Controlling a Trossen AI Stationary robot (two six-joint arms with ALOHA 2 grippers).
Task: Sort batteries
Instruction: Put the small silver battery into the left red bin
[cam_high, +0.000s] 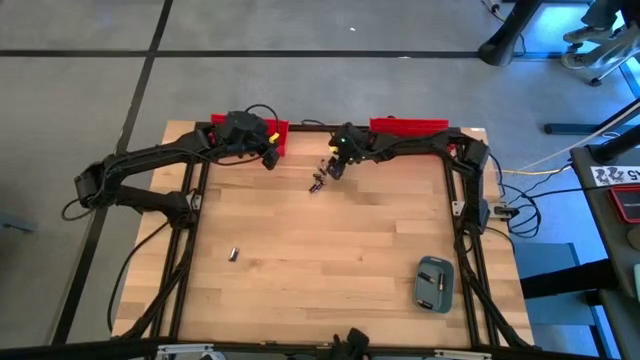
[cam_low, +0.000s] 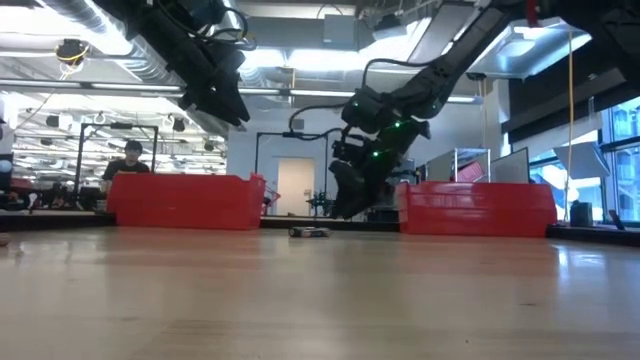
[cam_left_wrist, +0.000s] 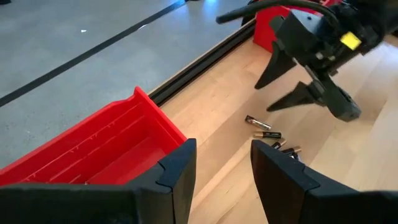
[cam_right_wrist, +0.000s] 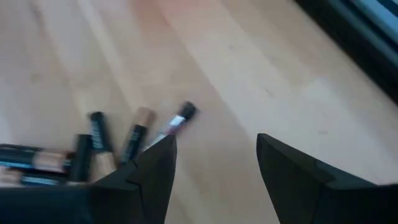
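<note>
While the right gripper (cam_high: 334, 168) hovers, jaws apart and empty, over the small dark, mostly copper-ended batteries (cam_high: 317, 183) on the wooden desk (cam_high: 330, 260), picking seems next: lower and close on one. Left gripper (cam_high: 270, 158), jaws apart, waits above the red plastic bin (cam_left_wrist: 106, 149).

place: robotics lab or open-plan workspace | evidence: exposed ceiling ducts (cam_low: 90, 25) and strip lights, polished grey floor (cam_high: 90, 90) with taped lines, office chairs (cam_high: 590, 40) (far corner), a person (cam_low: 128, 160) seated at a workstation beyond the wooden worktop (cam_high: 330, 250)
</note>
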